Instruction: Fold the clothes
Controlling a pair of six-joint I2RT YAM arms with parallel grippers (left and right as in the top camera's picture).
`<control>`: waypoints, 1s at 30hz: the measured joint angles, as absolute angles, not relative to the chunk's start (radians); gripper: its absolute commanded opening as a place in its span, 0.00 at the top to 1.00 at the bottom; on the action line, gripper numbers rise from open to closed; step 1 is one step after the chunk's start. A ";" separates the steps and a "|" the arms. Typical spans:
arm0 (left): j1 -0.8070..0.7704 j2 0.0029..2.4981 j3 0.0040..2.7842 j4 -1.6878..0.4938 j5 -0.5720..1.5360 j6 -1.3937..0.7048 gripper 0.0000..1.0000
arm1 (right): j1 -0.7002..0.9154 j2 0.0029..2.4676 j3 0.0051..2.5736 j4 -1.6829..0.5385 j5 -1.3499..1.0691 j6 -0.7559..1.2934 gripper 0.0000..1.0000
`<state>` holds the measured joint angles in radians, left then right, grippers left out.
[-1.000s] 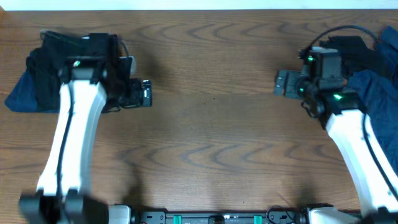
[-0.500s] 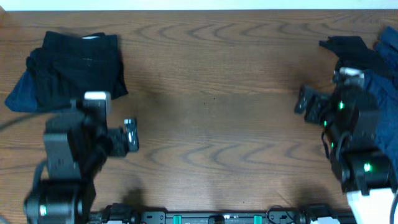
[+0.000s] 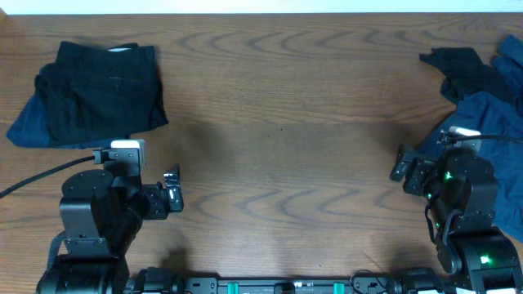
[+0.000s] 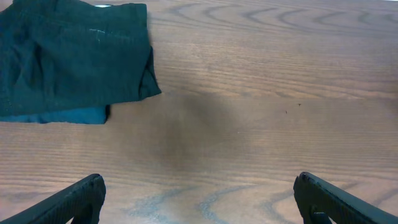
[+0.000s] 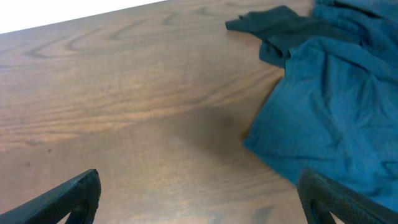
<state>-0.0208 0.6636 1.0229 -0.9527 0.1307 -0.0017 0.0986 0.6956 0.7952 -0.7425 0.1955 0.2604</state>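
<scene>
A folded black garment [image 3: 102,88] lies on a folded blue one [image 3: 24,126] at the table's far left; both also show in the left wrist view [image 4: 68,56]. An unfolded pile of blue [image 3: 490,114] and black [image 3: 462,65] clothes lies at the far right, with the blue piece [image 5: 336,106] and black piece [image 5: 273,25] in the right wrist view. My left gripper [image 3: 172,194] is open and empty near the front left, well short of the folded stack. My right gripper [image 3: 400,166] is open and empty, just left of the blue pile. Open jaws show in both wrist views [image 4: 199,202] [image 5: 199,196].
The wooden table [image 3: 278,163] spans the view between the two arms. Its far edge [image 3: 261,14] meets a white strip at the top. A black cable [image 3: 33,181] runs to the left arm.
Both arms have pulled back from the clothes toward the front of the table. The left arm left the folded black garment on the stack; the right arm drew away from the pile.
</scene>
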 measured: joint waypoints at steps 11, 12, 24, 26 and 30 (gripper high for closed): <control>-0.021 0.664 1.023 -0.953 0.131 -0.002 0.02 | 0.099 0.696 0.795 -0.794 0.199 0.259 0.01; -0.021 0.664 1.023 -0.953 0.131 -0.002 0.02 | 0.099 0.696 0.795 -0.796 0.199 0.259 0.01; -0.021 0.664 1.023 -0.952 0.131 -0.002 0.02 | 0.111 0.618 0.713 -0.660 0.198 0.200 0.01; -0.021 0.664 1.023 -0.952 0.131 -0.002 0.02 | 0.099 0.572 0.659 -0.603 0.192 0.191 0.01; -0.021 0.664 1.022 -0.952 0.131 -0.002 0.02 | 0.074 0.421 0.503 -0.439 0.174 0.178 0.01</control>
